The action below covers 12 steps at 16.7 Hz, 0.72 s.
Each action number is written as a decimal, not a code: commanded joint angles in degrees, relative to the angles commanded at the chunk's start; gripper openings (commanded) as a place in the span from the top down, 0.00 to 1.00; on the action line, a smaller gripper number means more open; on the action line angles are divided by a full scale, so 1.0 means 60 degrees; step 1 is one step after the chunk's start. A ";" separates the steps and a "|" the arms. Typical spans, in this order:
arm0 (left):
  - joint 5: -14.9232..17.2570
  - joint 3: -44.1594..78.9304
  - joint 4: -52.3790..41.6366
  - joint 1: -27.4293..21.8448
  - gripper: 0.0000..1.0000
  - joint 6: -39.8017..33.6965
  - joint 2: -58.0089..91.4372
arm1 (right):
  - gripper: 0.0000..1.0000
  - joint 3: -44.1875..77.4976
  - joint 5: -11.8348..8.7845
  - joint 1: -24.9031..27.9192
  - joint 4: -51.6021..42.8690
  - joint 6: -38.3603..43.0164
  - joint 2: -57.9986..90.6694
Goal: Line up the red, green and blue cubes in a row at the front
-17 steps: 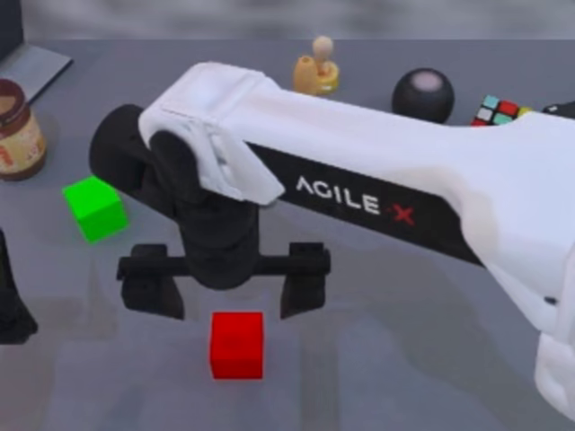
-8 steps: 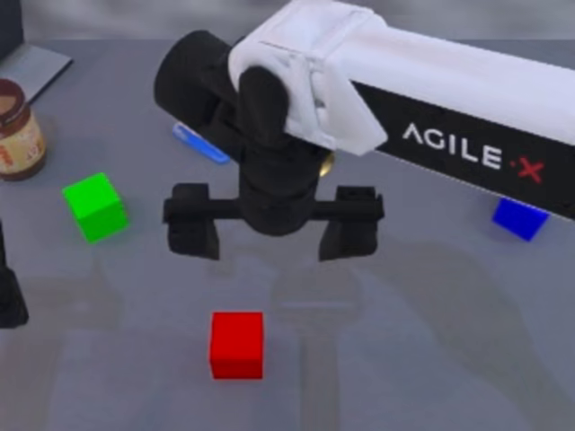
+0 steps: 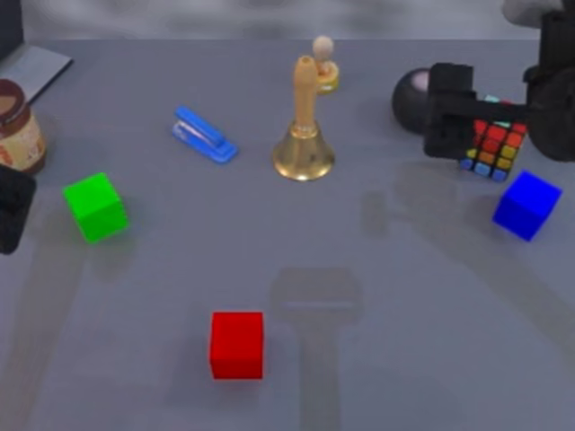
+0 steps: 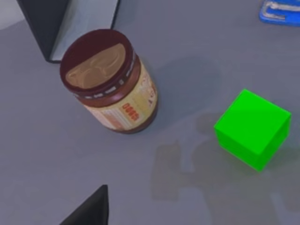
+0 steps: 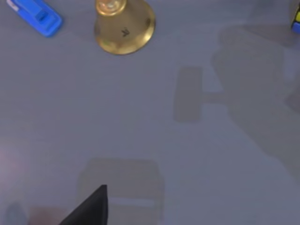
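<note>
The red cube (image 3: 236, 345) rests alone near the front, a little left of centre. On the left side sits the green cube (image 3: 94, 206), seen close in the left wrist view as well (image 4: 252, 129). The blue cube (image 3: 526, 205) lies at the far right. My right gripper (image 3: 530, 121) hangs open and empty at the back right, over the puzzle cube, with one finger (image 3: 448, 112) showing. My left gripper (image 3: 13, 211) pokes in at the left edge, just left of the green cube and apart from it; one finger (image 4: 91, 211) shows, spread wide, holding nothing.
A brown spread jar (image 3: 16, 130) stands back left beside a dark box (image 3: 9, 27). A flat blue stapler (image 3: 205, 136), a brass bell (image 3: 304, 135), a wooden figure (image 3: 322, 63), a black ball (image 3: 411, 94) and a multicoloured puzzle cube (image 3: 494, 148) lie across the back.
My right arm has drawn back from above the red cube to the back right, uncovering the bell and the blue cube. My left gripper has moved up along the left edge towards the green cube.
</note>
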 joint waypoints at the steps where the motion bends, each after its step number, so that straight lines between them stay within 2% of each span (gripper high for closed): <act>1: -0.0007 0.0781 -0.0549 -0.0045 0.00 0.0396 0.1069 | 0.00 -0.0996 0.0026 -0.0449 0.0531 -0.0461 -0.1118; 6: -0.0032 0.4470 -0.3174 -0.0276 0.00 0.2284 0.6148 | 0.00 -0.5911 -0.0149 -0.2612 0.3242 -0.2664 -0.6350; 12: -0.0015 0.8125 -0.5571 -0.0505 0.00 0.4086 1.0495 | 0.00 -1.0245 -0.0949 -0.4524 0.6228 -0.4508 -1.0612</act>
